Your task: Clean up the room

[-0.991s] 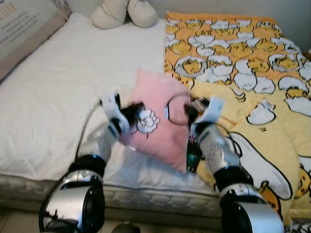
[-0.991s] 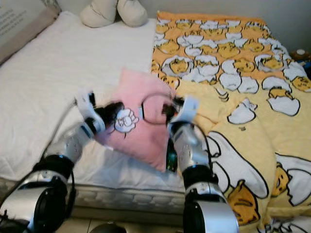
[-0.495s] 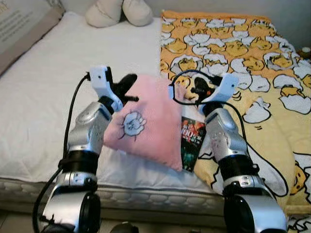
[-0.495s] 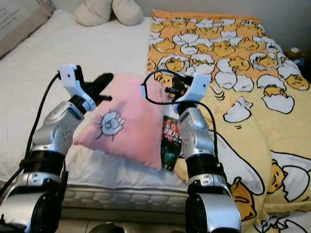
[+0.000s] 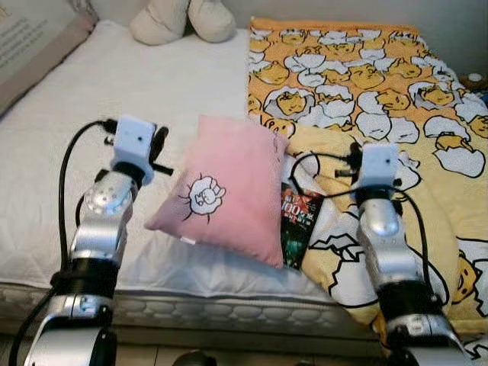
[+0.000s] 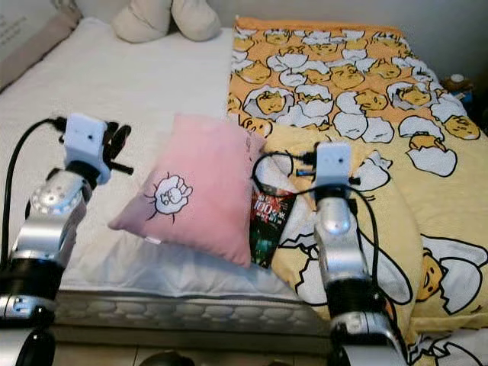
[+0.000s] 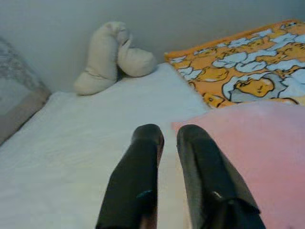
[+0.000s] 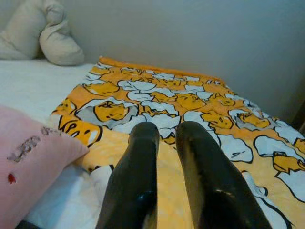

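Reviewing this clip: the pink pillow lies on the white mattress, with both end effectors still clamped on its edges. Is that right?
Not quite. The pink pillow does lie on the white mattress, but both end effectors have let go: the left end effector and the right end effector sit slightly open, clear of it. The left eye view shows the arms drawn back to either side.

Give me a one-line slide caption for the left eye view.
Both grippers, left and right, flank a pink pillow lying on the white bed beside a yellow blanket.

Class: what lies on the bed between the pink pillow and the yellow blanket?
A dark booklet with red lettering, tucked partly under the pink pillow and reaching to the edge of the yellow blanket. Both eye views show it.
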You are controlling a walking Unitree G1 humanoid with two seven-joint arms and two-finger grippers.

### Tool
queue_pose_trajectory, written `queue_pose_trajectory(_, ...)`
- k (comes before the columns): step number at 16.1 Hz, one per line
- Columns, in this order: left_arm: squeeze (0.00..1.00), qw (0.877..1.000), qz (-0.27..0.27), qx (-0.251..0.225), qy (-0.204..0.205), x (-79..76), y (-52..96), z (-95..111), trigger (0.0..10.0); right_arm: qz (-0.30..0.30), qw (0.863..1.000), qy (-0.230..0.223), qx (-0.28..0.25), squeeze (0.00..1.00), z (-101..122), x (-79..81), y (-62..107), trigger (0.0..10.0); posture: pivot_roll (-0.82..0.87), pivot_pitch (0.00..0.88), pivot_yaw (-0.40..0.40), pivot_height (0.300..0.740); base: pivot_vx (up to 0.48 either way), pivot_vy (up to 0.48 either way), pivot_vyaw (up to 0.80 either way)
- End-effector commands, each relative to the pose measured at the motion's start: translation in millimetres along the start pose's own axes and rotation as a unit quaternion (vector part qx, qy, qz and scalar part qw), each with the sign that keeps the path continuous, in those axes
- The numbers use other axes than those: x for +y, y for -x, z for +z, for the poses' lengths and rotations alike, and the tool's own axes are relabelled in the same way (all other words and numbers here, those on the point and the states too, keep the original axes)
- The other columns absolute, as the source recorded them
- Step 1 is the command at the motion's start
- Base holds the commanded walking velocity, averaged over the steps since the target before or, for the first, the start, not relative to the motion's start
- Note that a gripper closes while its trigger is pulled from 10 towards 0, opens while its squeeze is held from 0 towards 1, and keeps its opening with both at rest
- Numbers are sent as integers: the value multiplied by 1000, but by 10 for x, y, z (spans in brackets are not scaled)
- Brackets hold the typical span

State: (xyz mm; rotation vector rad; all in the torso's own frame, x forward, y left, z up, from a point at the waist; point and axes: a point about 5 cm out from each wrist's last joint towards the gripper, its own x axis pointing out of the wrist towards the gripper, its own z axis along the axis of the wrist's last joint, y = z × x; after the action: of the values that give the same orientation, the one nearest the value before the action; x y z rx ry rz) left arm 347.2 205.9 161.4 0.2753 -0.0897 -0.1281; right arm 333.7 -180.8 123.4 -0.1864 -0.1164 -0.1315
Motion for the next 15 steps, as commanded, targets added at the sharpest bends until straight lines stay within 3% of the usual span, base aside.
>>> queue_pose_trajectory(1,1000,1000,20,-14,6,54,32,31,10000,-18,1000,-5,-6,1000,-5,-57,32,10000,-31,0,19,736,0,0,0)
queue_pose_trajectory(3,1000,999,20,-6,42,-16,92,-50,10000,-8,1000,-28,-5,1000,-49,-2,122,10000,-29,0,15,736,0,0,0)
queue_pose_trajectory(5,1000,999,18,-6,45,-71,114,-79,10000,0,999,-48,-4,1000,-51,43,136,10000,-29,0,12,736,0,0,0)
queue_pose_trajectory(7,1000,998,-1,-5,68,-223,115,-92,10000,-5,995,-104,-1,1000,-20,15,115,10000,-35,0,10,736,0,0,0)
queue_pose_trajectory(9,1000,997,-14,-7,70,-279,108,-77,10000,0,993,-120,-2,1000,-3,2,105,10000,-35,0,13,736,0,0,0)
queue_pose_trajectory(15,1000,999,-11,-12,52,-170,48,1,10000,16,986,-164,18,1000,-21,107,77,10000,-14,0,10,736,0,0,0)
